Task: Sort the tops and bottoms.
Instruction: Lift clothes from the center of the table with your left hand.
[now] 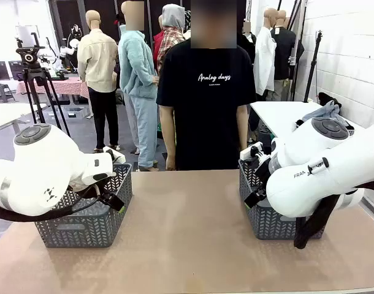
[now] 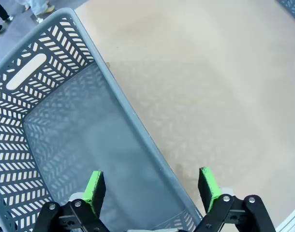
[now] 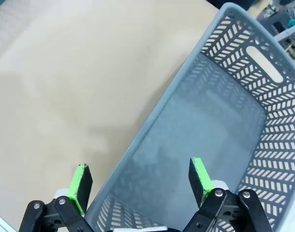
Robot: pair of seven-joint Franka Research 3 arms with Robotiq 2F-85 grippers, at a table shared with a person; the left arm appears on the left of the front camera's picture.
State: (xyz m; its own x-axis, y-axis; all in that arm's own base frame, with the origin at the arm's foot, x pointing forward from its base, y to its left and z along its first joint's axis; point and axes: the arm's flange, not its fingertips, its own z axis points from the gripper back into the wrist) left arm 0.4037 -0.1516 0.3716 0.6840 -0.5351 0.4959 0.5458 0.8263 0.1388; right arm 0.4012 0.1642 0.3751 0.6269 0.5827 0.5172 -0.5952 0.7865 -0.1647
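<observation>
The tops and the bottoms are out of view. My left gripper is open and holds nothing; it hangs over the right rim of the left grey basket, whose visible floor is bare. My right gripper is also open and holds nothing, straddling the left rim of the right grey basket, which looks bare inside as well. In the front view the left basket sits under my left arm and the right basket under my right arm.
A tan table stretches between the two baskets. A person in a black printed T-shirt stands at the far edge, arms down. A camera tripod stands behind on the left, and a white table behind on the right.
</observation>
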